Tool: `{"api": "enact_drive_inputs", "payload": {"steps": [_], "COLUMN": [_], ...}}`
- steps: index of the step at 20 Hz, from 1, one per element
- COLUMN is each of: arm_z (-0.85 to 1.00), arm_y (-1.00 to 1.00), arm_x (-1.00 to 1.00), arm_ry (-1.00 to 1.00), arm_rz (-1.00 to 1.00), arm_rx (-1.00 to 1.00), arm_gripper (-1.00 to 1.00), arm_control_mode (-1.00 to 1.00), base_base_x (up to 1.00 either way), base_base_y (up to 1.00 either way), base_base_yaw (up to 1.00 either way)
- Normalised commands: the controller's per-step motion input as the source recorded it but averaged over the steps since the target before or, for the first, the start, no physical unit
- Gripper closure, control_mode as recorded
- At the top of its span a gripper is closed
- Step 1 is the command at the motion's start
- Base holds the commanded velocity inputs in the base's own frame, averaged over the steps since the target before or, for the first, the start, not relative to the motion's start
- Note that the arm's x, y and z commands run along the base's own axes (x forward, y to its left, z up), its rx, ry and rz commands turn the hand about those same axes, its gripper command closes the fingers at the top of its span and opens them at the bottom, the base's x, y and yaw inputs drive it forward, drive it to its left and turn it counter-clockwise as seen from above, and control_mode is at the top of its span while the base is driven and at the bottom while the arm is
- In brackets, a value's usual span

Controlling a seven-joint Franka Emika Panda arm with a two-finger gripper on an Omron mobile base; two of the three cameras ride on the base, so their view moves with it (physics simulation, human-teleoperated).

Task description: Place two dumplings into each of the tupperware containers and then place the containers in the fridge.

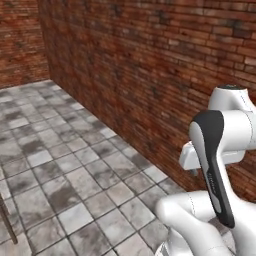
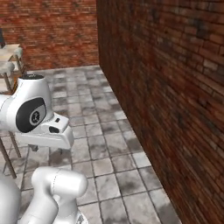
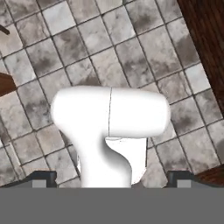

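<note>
The dumplings, the tupperware containers and the fridge are out of view. My gripper (image 3: 112, 178) points down at the tiled floor. Its two dark fingertips (image 3: 43, 177) stand far apart at the bottom of the hand view, so it is open and holds nothing. In the base views the arm is folded high over the base, with the hand (image 2: 48, 133) held level above the floor.
A red brick wall (image 1: 150, 65) runs close along the right side and meets another brick wall (image 2: 52, 30) at the far corner. Grey tiled floor (image 1: 60, 165) spreads to the left. Wooden furniture with thin legs (image 2: 11, 61) stands at the left.
</note>
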Motion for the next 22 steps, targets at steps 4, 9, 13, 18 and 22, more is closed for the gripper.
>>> {"api": "enact_drive_inputs", "payload": {"steps": [4,9,13,18,22], "arm_z": [0.00,0.00,0.00,0.00,0.00], "arm_y": [0.00,0.00,0.00,0.00,0.00], "arm_x": [0.00,0.00,0.00,0.00,0.00], "arm_ry": [0.00,0.00,0.00,0.00,0.00], "arm_rz": [0.00,0.00,0.00,0.00,0.00], "arm_rx": [0.00,0.00,0.00,0.00,0.00], "arm_gripper": [-1.00,-1.00,-1.00,-1.00,-1.00], "arm_control_mode": [1.00,1.00,1.00,1.00,1.00], "base_base_x": [1.00,1.00,1.00,1.00,1.00], "base_base_y": [-0.69,-0.49,-0.16,-0.17,-0.18], "base_base_yaw": [0.50,0.48,0.71,0.77,0.77]}}
